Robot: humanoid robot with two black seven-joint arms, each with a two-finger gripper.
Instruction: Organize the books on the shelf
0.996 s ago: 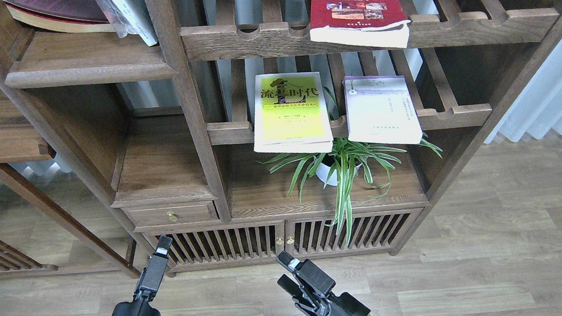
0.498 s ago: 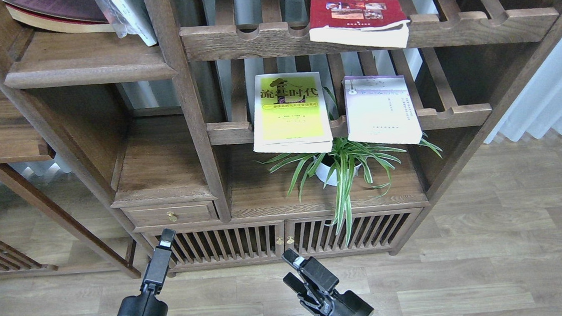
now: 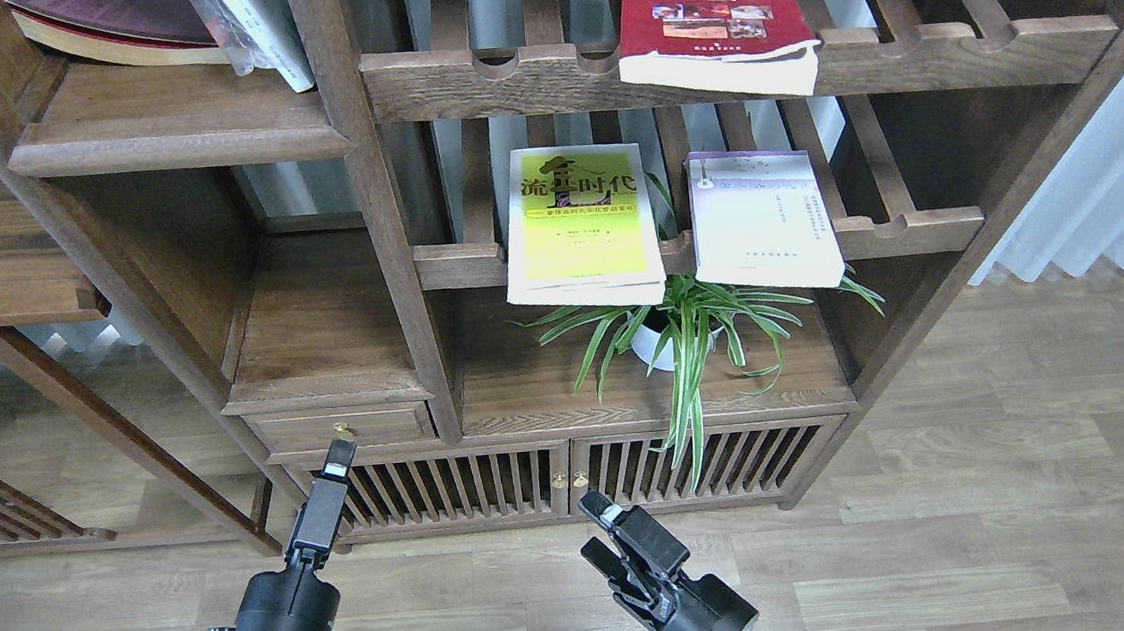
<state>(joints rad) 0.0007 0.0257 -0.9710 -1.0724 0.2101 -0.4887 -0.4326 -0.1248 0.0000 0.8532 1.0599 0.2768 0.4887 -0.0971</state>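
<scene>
Head view: left pincer (image 3: 335, 470) state unclear, right pincer (image 3: 596, 527) spread, both low before bookcase (image 3: 384, 219).

Wood-plank floor (image 3: 986, 483) carries walnut bookcase (image 3: 385, 229)

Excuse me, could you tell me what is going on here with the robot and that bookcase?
Nothing is being handled yet. The left gripper and right gripper hang low before the cabinet, holding nothing. The dark red book lies on the upper slatted rack; the yellow-green book and lavender book lie on the lower rack, above a potted plant.
</scene>
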